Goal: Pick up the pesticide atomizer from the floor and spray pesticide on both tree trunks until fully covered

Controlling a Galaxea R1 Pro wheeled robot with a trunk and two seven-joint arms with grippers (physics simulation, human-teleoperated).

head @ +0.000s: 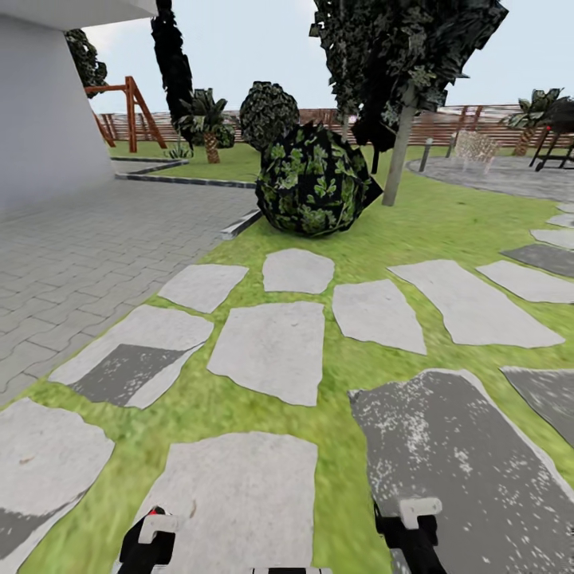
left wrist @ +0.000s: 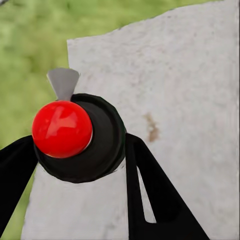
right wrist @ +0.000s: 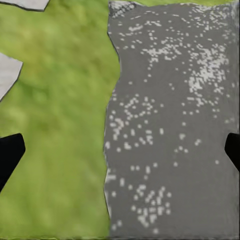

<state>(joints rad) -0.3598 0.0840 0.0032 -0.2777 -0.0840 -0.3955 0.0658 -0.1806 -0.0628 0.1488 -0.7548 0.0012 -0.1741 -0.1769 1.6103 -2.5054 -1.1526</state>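
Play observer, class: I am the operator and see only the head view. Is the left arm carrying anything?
Observer: Yes. The left gripper has its jaws closed on the atomizer, a black body with a red ball on top and a grey nozzle.
Operator: And the right arm?
Observer: The right gripper has its jaws wide apart with nothing between them.
Operator: What lies below each?
Observer: Under the left, a pale paving stone with a small brown stain; under the right, the edge where a dark speckled stone meets grass.

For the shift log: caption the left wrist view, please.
Left gripper shut on a black sprayer with a red top, above a pale paving stone.
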